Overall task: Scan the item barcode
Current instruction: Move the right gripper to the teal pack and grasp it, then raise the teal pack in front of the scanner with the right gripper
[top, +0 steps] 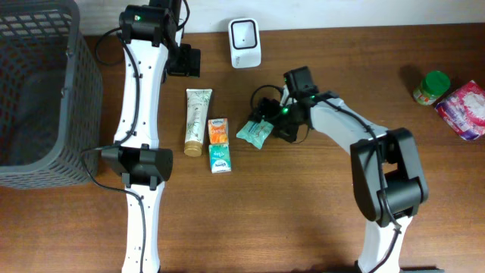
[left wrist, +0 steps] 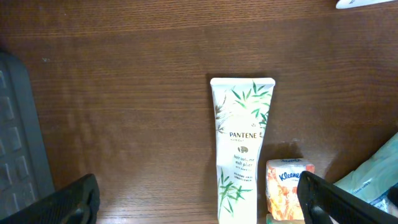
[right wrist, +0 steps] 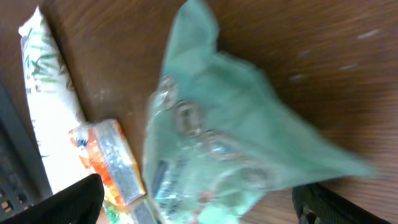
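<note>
Here the teal packet (right wrist: pixel 236 143) lies between the right jaws, apparently spread wide.

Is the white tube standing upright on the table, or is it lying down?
Lying down. The tube rests flat on the table, showing its whole length and printed front to the overhead camera.

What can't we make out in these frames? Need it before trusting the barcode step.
Barcode on the teal crinkled plastic pouch: right wrist view is blurred; overhead it is too small.
White Pantene tube: lower end cut off by the bottom edge, left wrist view.
Teal pack below the orange Kleenex tissue pack: mostly cut off by the left wrist view's lower edge.
Pink patterned packet: cut off by the right edge, overhead.
</note>
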